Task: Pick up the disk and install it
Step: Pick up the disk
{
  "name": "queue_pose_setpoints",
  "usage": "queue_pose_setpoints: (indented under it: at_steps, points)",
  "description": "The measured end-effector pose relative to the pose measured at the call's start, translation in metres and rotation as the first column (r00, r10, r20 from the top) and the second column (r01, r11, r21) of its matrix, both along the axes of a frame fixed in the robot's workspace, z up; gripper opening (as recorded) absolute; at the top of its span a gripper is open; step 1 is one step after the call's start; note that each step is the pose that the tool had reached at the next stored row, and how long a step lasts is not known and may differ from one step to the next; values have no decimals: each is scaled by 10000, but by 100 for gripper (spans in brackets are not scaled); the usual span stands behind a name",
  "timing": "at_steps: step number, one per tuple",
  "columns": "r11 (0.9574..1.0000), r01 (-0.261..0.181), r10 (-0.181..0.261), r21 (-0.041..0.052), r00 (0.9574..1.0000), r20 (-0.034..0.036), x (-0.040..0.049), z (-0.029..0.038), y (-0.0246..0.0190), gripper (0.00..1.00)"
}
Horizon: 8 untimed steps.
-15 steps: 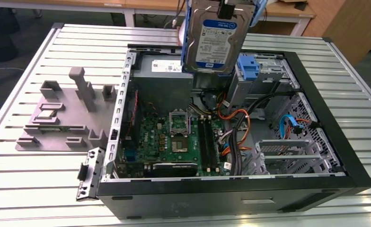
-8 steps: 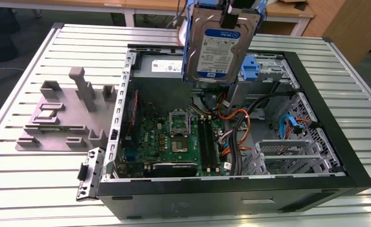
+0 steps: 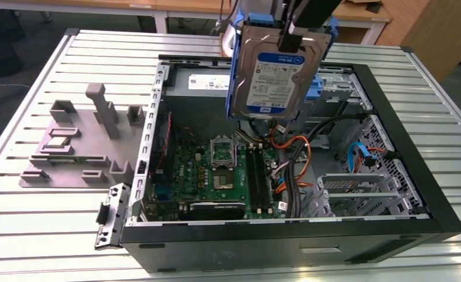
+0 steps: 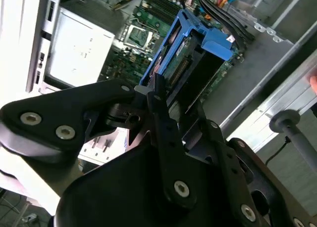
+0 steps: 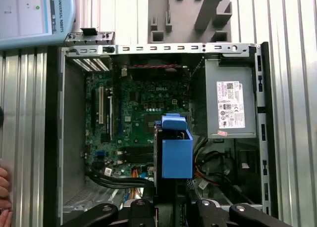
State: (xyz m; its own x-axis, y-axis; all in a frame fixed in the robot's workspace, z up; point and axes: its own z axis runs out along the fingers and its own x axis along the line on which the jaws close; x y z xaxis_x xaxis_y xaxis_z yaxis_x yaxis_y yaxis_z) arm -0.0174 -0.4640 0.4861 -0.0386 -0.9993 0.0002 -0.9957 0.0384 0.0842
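The disk (image 3: 271, 79), a silver-grey drive with a blue-and-white label framed by blue carrier rails, hangs upright above the open computer case (image 3: 418, 194), over its back half. My gripper (image 3: 290, 36) comes down from above and is shut on the disk's upper end, one black finger lying across the labelled face. In the second wrist view the blue carrier (image 4: 198, 44) sticks out beyond the black fingers (image 4: 159, 96) towards the motherboard. In the first wrist view the disk (image 5: 174, 150) hangs edge-on over the board's middle.
Inside the case lie a green motherboard (image 3: 214, 170), orange and black cables (image 3: 293, 158), a metal drive cage (image 3: 356, 191) and a grey power supply (image 5: 230, 106). A grey fixture block (image 3: 82, 141) stands on the slatted table at the exterior view's left. A person's hand (image 5: 4, 197) is at the table edge.
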Motion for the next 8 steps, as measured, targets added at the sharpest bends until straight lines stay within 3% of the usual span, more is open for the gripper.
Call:
queue_pose_setpoints:
  at_steps: [8]
  points:
    - [10000,0,0,-1,10000,0,0,-7,-339,35]
